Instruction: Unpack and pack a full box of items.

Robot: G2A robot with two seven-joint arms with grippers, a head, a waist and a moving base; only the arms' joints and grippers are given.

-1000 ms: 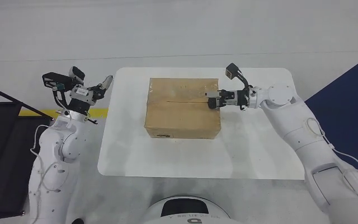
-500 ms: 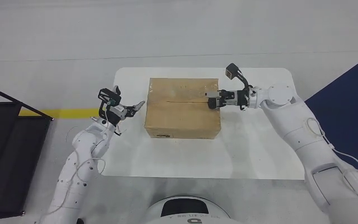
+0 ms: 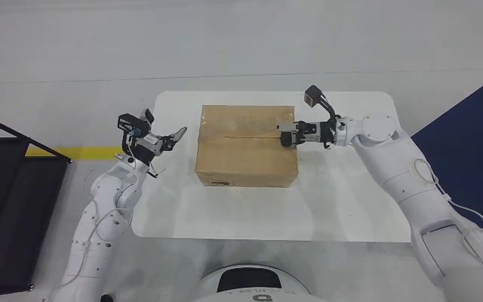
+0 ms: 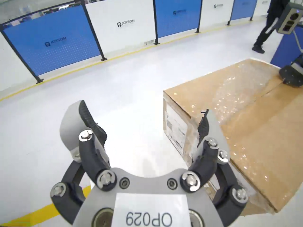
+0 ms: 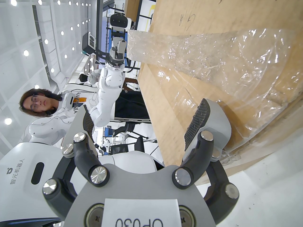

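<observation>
Sitting near the middle of the white tabletop point(image 3: 339, 204), the cardboard box point(image 3: 246, 145) has its top flaps shut, with wrinkled clear tape point(image 5: 213, 55) along the seam. At the box's 3 o'clock edge, just where the seam ends, hangs the right gripper point(image 3: 283, 134), its fingers spread, one low over the taped top and the other higher above it; whether it touches the cardboard I cannot tell. At the box's 9 o'clock, near its side wall but apart from it, hovers the left gripper point(image 3: 178, 136), fingers spread wide and holding nothing.
</observation>
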